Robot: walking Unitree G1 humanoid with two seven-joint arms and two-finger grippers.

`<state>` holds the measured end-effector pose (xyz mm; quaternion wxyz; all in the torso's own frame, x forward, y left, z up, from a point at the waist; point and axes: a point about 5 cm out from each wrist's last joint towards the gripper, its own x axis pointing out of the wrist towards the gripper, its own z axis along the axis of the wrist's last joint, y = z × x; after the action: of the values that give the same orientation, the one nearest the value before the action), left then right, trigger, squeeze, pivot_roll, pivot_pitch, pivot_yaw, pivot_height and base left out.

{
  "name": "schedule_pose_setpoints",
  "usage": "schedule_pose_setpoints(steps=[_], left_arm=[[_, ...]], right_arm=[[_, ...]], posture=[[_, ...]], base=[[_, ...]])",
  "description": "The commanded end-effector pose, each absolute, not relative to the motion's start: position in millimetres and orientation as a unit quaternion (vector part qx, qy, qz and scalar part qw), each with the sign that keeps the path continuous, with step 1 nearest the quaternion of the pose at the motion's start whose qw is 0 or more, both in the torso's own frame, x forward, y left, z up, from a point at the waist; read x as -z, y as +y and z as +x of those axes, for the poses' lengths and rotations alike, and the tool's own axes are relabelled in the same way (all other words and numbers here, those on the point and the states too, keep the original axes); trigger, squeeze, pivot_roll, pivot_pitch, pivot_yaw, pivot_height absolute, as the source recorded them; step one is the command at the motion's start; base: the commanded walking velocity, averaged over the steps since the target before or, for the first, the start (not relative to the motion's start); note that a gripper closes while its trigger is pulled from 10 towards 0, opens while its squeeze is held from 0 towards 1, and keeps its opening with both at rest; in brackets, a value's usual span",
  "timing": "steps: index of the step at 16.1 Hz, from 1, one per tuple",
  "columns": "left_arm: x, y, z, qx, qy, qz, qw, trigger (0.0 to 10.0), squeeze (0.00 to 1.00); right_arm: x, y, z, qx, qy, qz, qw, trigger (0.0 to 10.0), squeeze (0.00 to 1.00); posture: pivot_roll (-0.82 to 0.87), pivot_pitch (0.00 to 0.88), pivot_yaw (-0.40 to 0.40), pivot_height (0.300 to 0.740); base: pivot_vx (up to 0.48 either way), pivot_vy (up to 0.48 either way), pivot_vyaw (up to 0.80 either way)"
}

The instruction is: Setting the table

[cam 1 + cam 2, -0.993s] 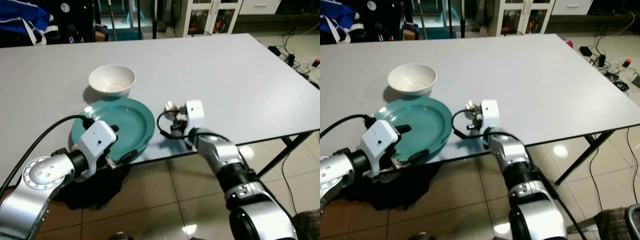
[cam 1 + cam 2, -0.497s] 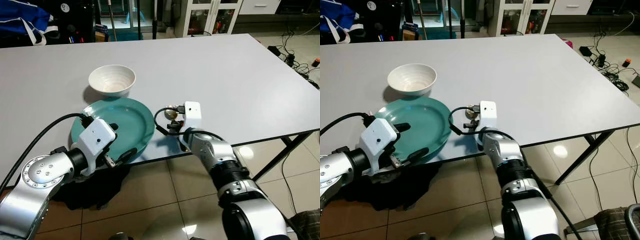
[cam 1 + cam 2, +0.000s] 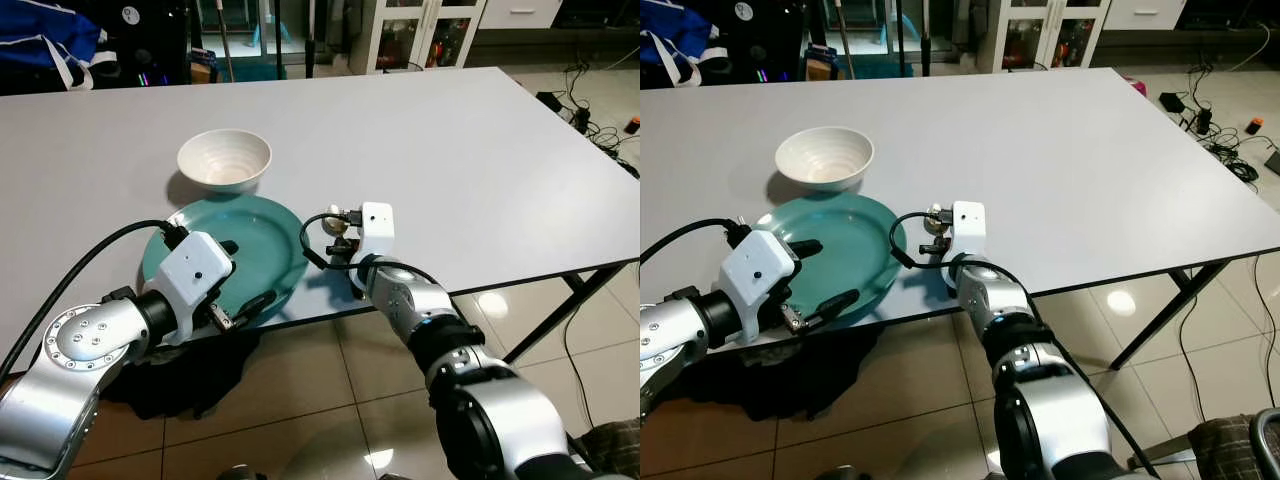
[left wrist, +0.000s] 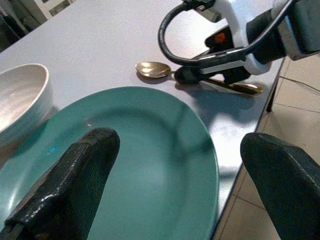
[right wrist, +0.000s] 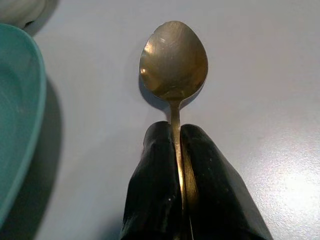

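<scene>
- Grey desk (image 3: 480, 150): broad and mostly bare, carrying the whole place setting bunched at its near edge, within reach of both arms.
- Teal plate (image 3: 255, 245): flat on the desk at the near edge, rim just overhanging or flush with it, cannot tell which; probably put here as the centre of the setting.
- White bowl (image 3: 224, 160): upright just behind the plate, near its far rim, apart from it or barely touching; set like a side dish.
- Left gripper (image 3: 240, 305): low at the near rim of the plate, fingers (image 4: 75, 185) spread wide to either side of the plate's edge with nothing between them; posed as if steadying or about to nudge the plate, judging by the straddle.
- Right gripper (image 5: 181, 165): just right of the plate, fingers pressed together on the handle, held low so the spoon lies along the desk.
- Gold spoon (image 5: 174, 62): bowl face-up on the desk beside the plate's right rim, not touching it, handle pinched between the right fingers; seemingly being laid down as cutlery next to the plate, release not yet made.
</scene>
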<state>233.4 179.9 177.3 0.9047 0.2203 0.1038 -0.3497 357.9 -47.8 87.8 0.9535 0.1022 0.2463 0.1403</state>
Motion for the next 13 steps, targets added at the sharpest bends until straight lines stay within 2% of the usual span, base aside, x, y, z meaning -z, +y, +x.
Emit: schedule_pose_setpoints(steps=[1,7,8,9,10,11,13], left_arm=[[-178.6,180.2,230.2,0.356,0.108,0.224,0.901,10.0,0.00],[-178.3,178.1,231.0,0.361,0.109,0.222,0.899,10.0,0.00],[-178.4,178.4,231.4,0.360,0.109,0.222,0.899,10.0,0.00],[-178.5,178.5,231.5,0.360,0.109,0.222,0.900,10.0,0.00],[-178.7,178.5,232.1,0.360,0.108,0.222,0.900,10.0,0.00],[-179.0,178.5,232.7,0.359,0.107,0.222,0.900,10.0,0.00],[-179.9,178.5,233.6,0.359,0.105,0.222,0.900,10.0,0.00]], right_arm=[[-94.8,-45.7,362.2,-0.138,0.232,0.102,0.957,10.0,0.00],[-91.7,-41.4,361.4,-0.144,0.237,0.107,0.955,10.0,0.00],[-91.4,-41.6,361.5,-0.142,0.238,0.106,0.955,10.0,0.22],[-91.1,-41.6,361.4,-0.141,0.238,0.105,0.955,10.0,0.26],[-89.8,-41.6,360.9,-0.139,0.241,0.111,0.954,10.0,0.67],[-88.8,-41.7,360.6,-0.137,0.242,0.113,0.954,10.0,1.00],[-89.2,-40.9,360.7,-0.140,0.242,0.115,0.953,10.0,1.00]], posture=[[0.09,0.048,-0.029,0.740],[0.09,0.045,-0.027,0.740],[0.09,0.043,-0.026,0.740],[0.09,0.042,-0.026,0.740],[0.10,0.038,-0.027,0.740],[0.10,0.036,-0.026,0.740],[0.10,0.032,-0.026,0.740]], base=[[0.000,0.000,0.00],[0.000,0.000,0.00],[0.000,0.000,0.00],[0.000,0.000,0.00],[0.000,0.000,0.00],[0.000,0.000,0.00],[0.000,0.000,0.00]])
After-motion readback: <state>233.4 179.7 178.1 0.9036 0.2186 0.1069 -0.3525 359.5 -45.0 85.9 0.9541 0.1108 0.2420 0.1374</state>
